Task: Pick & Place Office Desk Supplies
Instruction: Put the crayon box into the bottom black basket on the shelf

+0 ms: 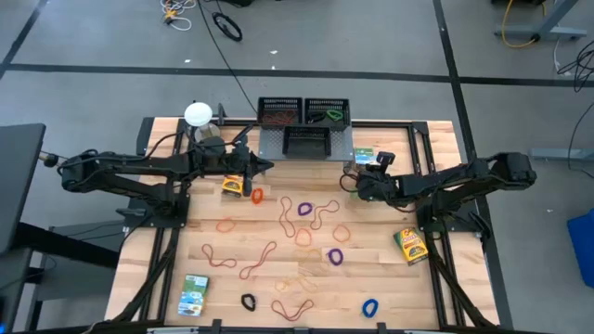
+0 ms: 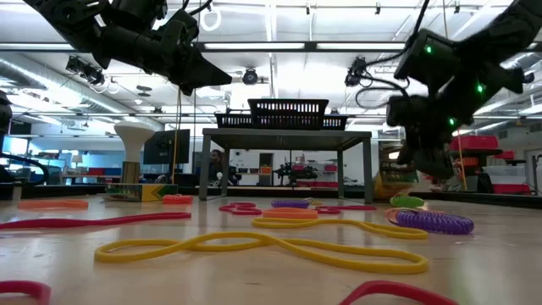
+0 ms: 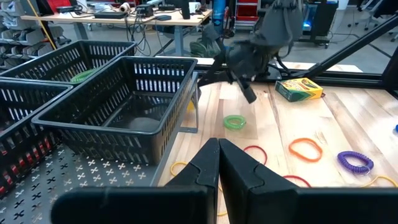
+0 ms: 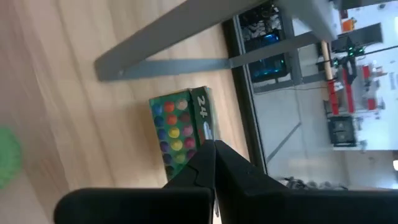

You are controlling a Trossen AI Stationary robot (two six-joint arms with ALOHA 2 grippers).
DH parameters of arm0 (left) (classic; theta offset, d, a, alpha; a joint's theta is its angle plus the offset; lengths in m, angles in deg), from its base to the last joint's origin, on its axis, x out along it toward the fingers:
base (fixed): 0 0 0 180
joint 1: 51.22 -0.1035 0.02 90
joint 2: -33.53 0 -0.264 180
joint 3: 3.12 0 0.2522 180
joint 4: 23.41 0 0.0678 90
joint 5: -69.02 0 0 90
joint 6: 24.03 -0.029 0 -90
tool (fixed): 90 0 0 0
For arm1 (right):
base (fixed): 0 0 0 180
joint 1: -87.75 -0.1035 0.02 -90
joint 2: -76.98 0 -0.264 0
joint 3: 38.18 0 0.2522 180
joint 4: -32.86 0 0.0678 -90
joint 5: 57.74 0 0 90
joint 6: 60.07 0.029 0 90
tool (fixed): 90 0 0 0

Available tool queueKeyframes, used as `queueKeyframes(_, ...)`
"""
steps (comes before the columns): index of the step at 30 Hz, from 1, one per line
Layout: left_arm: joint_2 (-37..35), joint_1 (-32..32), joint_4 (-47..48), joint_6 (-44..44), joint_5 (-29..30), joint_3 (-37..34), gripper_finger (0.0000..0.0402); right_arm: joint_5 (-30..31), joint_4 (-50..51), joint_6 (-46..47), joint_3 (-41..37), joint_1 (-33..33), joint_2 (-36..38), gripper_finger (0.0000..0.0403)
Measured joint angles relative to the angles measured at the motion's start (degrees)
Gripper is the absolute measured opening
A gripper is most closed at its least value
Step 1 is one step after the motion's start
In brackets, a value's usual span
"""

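Right gripper has its jaws pressed together, a green-white box pinched by its edge, hanging just off the right front corner of the grey shelf with a small green loop near. Left gripper also has jaws pressed together and empty, above the shelf's left front corner.

Risk, judged: the right jaws look closed on air, so a lift would come up empty, and a lower retry could shove the box or scrape the tabletop.

Black mesh trays sit on the shelf. Rubber bands lie scattered in front of it on the pale wooden table, with more boxes near the front corners. Beyond: open lab, desks, grey floor.
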Motion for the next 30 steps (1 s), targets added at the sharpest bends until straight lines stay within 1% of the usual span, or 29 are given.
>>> queueKeyframes(3,-0.01,0.0,0.0,0.01,0.0,0.0,0.0013,-2.18,4.92,2.45,1.93,0.0,2.57,0.0004)
queueKeyframes(7,-0.02,0.0,0.0,0.02,-0.01,0.0,0.0013,-3.66,10.42,5.83,4.22,0.0,5.56,0.0004)
queueKeyframes(13,-0.02,0.0,0.0,0.02,-0.01,0.0,0.0013,-11.59,20.22,14.67,9.86,0.0,8.88,0.0004)
queueKeyframes(19,-0.02,0.0,0.0,0.01,-0.01,0.0,0.0013,-21.34,31.94,27.32,19.05,0.0,9.71,0.0004)
queueKeyframes(23,-0.02,0.0,0.0,0.0,-0.01,0.0,0.0013,-29.76,39.02,37.23,24.56,0.0,9.71,0.0004)
queueKeyframes(26,0.0,0.0,0.0,0.0,-0.01,0.0,0.0013,-37.02,42.8,43.35,26.5,0.0,9.73,0.0004)
queueKeyframes(30,0.0,0.0,0.0,0.02,0.0,0.0,0.0013,-44.78,43.98,48.67,26.41,-1.55,9.71,0.0004)
